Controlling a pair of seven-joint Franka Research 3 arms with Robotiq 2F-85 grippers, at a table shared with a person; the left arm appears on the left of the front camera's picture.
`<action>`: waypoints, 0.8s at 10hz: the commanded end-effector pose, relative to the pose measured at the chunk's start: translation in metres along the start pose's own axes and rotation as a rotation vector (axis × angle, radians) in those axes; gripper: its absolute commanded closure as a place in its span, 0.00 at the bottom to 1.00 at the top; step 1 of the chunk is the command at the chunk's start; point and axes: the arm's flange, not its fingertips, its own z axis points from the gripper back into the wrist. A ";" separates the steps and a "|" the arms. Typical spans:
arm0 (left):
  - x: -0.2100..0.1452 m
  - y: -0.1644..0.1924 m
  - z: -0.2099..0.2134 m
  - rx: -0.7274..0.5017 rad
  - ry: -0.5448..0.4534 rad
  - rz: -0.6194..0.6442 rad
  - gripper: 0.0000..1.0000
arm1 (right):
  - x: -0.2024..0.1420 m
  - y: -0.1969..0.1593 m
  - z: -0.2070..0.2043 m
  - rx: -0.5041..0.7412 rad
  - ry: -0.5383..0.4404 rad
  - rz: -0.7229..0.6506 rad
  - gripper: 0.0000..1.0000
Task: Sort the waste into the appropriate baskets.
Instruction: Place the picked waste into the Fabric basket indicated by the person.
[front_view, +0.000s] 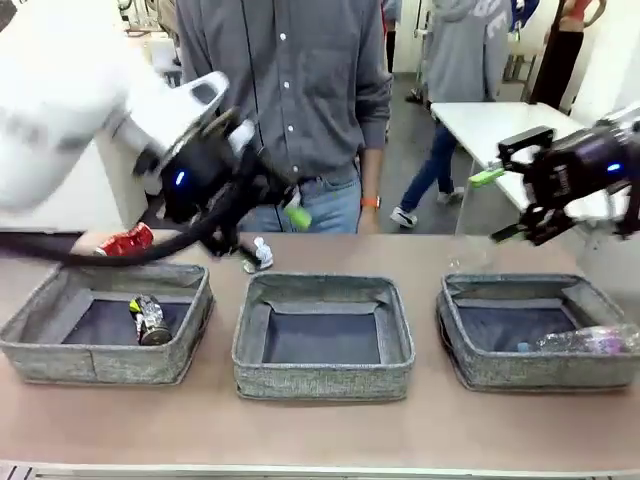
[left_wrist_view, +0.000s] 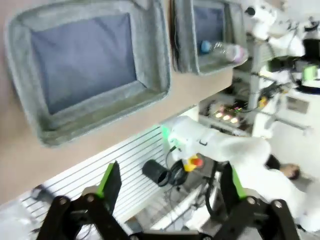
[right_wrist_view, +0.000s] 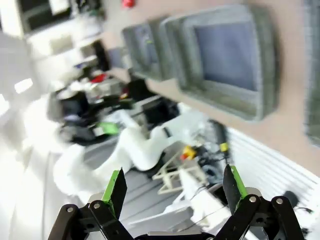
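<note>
All three baskets (front_view: 322, 378) are grey woven fabric, dark blue-grey bottoms. The table (front_view: 320, 430) is tan. The dented can (front_view: 127, 240) is bright red, paper wad (front_view: 262, 250) white, bottle (front_view: 590, 340) clear, its cap (left_wrist_view: 206, 46) blue. The left gripper (left_wrist_view: 172, 179) and right gripper (right_wrist_view: 175, 184) are black, with green pads (right_wrist_view: 116, 187).

The left gripper (left_wrist_view: 171, 181) rises from the bottom edge, its green-padded fingers (left_wrist_view: 111, 179) spread wide with nothing between them. A grey basket (left_wrist_view: 100, 112) with a dark flat bottom takes up the upper left of the frame. Just beside it, at top centre, a second basket (left_wrist_view: 182, 35) holds a clear plastic bottle (left_wrist_view: 225, 50) lying on its side. Both sit on the tan table (left_wrist_view: 195, 90). A white arm segment (left_wrist_view: 225, 147) crosses the centre right.
</note>
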 end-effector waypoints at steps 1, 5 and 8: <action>-0.034 0.045 0.011 -0.161 -0.077 0.068 0.00 | 0.017 0.018 -0.012 0.201 0.114 -0.010 0.00; -0.042 0.106 0.026 -0.565 -0.090 -0.020 0.00 | 0.033 0.017 -0.093 0.282 0.167 -0.051 0.00; -0.038 0.120 0.017 -0.705 -0.039 -0.021 0.00 | 0.036 0.016 -0.102 0.346 0.018 -0.017 0.00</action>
